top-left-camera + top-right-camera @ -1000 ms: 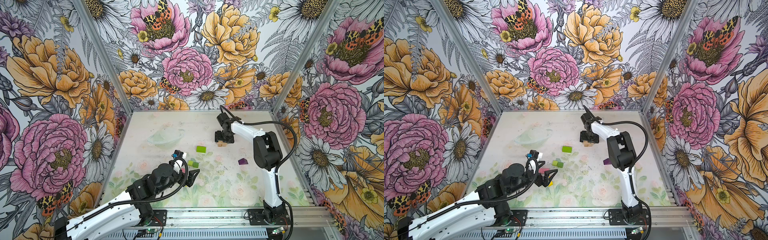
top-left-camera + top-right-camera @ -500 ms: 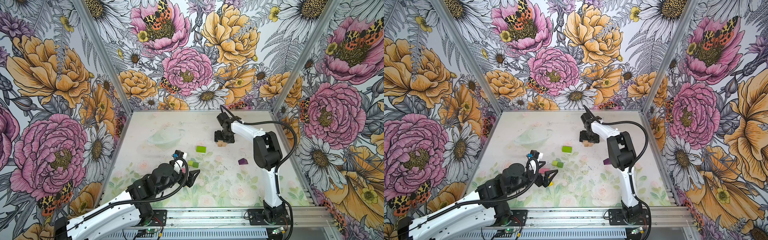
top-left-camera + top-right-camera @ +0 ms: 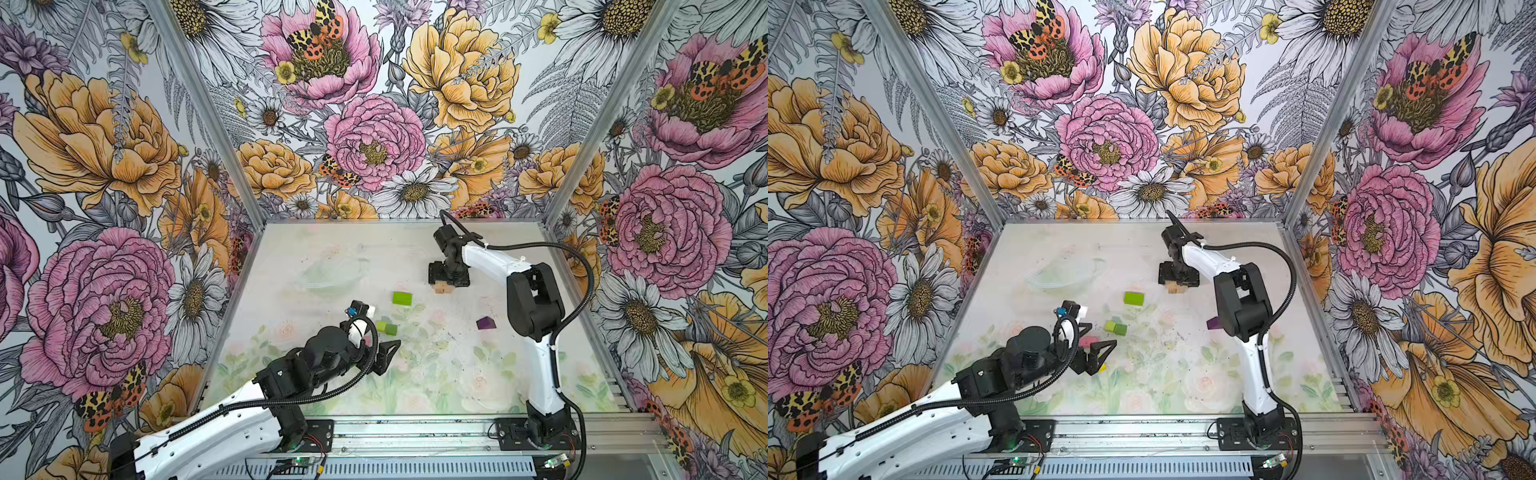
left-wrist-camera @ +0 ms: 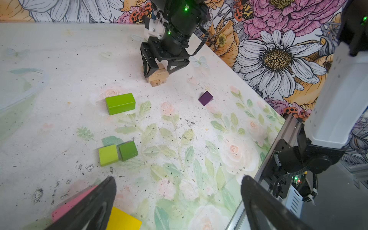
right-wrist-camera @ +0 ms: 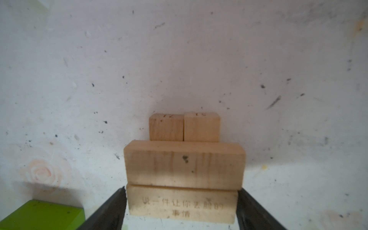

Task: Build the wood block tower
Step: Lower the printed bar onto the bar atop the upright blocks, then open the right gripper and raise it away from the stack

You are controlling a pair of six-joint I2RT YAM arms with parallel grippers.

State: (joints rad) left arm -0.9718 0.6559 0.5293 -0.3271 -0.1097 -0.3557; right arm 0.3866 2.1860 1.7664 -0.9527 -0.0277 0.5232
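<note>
Placement step at the tan stack point(image 5: 184, 165). Four tan oblongs now sit as two layers, two side by side on the table point(image 4: 59, 59) and two laid crosswise on top. The right end effector point(image 5: 181, 190) straddles the nearer top oblong point(image 5: 182, 203), jaws at its ends. Cannot tell if it is still pinching or already let go; looks like the release moment. If so, base of the tower is done and the coloured pieces come next.

The left end effector point(image 4: 178, 179) is spread wide and empty, high over the table near the pink oblong point(image 4: 73, 203) and the yellow oblong point(image 4: 123, 221). Pink is partly hidden behind one finger.

Loose on the table and apart from the stack:
- lime brick point(image 4: 120, 103)
- two green cubes point(image 4: 108, 155), touching each other
- purple peaked piece point(image 4: 205, 98)

Versus a second ago, in both top views almost nothing differs. Both arms are in the same poses, the right one is still over the stack, and no loose block has shifted. Any jaw change is too small to see there.
</note>
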